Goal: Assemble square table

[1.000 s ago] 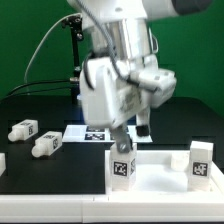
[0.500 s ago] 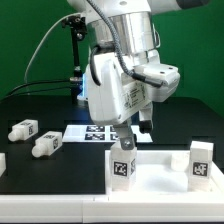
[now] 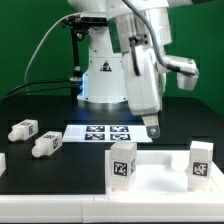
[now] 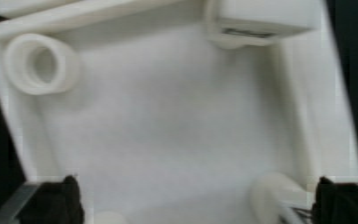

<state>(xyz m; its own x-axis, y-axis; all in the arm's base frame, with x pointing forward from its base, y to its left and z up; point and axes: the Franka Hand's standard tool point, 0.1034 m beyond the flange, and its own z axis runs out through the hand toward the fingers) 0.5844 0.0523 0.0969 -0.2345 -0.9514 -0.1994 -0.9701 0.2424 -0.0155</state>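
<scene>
The square table's white slab (image 3: 158, 178) lies at the front, towards the exterior view's right. Two tagged white legs (image 3: 123, 161) (image 3: 201, 161) stand upright on it. Two loose legs (image 3: 24, 129) (image 3: 46, 145) lie on the black table at the exterior view's left. My gripper (image 3: 151, 127) hangs open above the slab, apart from both standing legs, holding nothing. In the wrist view the slab (image 4: 176, 120) fills the picture, with a round socket (image 4: 43, 62) and parts of both standing legs (image 4: 265, 20). The gripper (image 4: 202, 205) has slab, part of a tagged leg and a socket in view between its dark fingertips (image 4: 60, 200).
The marker board (image 3: 95, 132) lies flat behind the slab, under the arm. Another white part (image 3: 2, 160) shows at the exterior view's left edge. The arm's base (image 3: 100, 75) and cables stand at the back against a green wall.
The arm has swung away from the nearer standing leg towards the exterior view's right and lifted a little. The gripper stays open. The leg is left upright on the slab.
</scene>
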